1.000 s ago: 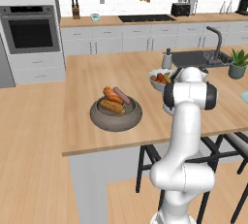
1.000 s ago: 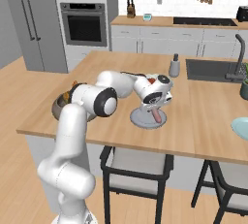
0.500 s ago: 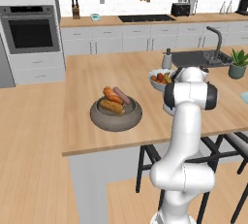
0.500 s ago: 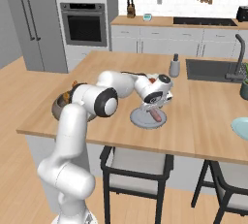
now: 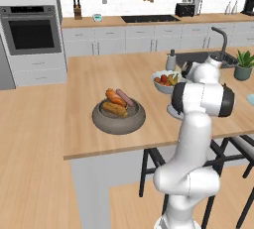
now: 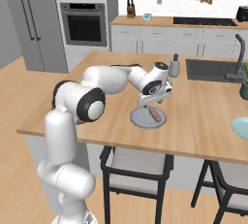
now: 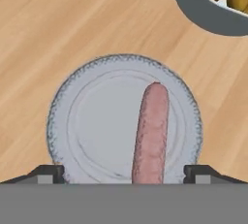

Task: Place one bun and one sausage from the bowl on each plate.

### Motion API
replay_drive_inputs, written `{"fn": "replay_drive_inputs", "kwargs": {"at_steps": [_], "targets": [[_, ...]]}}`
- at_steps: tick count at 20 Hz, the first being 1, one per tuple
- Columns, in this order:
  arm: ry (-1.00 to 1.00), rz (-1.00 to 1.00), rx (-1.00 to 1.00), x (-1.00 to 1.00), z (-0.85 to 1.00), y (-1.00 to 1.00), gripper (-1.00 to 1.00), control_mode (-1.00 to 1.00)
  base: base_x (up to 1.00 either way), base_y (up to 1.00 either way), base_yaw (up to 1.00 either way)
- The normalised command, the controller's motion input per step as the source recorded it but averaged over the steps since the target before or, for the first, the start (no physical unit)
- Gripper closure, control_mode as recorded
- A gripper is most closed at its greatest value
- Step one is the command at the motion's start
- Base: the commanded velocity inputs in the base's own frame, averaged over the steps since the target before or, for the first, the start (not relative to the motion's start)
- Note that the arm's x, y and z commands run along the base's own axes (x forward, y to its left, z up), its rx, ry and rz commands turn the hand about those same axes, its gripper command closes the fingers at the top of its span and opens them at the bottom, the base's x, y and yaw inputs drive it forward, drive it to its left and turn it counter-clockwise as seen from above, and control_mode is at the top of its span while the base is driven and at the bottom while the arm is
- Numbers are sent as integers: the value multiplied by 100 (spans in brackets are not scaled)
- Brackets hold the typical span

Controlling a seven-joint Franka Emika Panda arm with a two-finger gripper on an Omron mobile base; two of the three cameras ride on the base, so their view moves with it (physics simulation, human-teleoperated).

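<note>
sausage (image 7: 151, 133) on plate (image 7: 87, 116), below open end effector (image 7: 124, 172)

I count two sausages, one on the near plate (image 7: 72, 121), sausage (image 7: 151, 133), one in the dark bowl (image 5: 119, 119); two buns (image 5: 115, 103) there; two plates; one fruit bowl (image 5: 163, 85) mid-worktop.

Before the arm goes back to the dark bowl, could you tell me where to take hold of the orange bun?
Grip the orange bun across its middle, coming straight down: it lies on top of the pile in the bowl, long sides exposed, a sausage close beside it.
</note>
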Motion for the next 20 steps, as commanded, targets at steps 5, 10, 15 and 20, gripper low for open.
{"fn": "replay_drive_inputs", "kwargs": {"at_steps": [5, 10, 15, 20], "targets": [[27, -5, -23, -93, 21, 53, -100, -100, 0, 0, 0], [7, -1, -9, -94, 48, 68, -100, -100, 0, 0, 0], [-3, 0, 2, -81, 68, 74, -100, -100, 0, 0, 0], [0, 0, 8, -55, 81, 78, -100, -100, 0, 0, 0]]}}
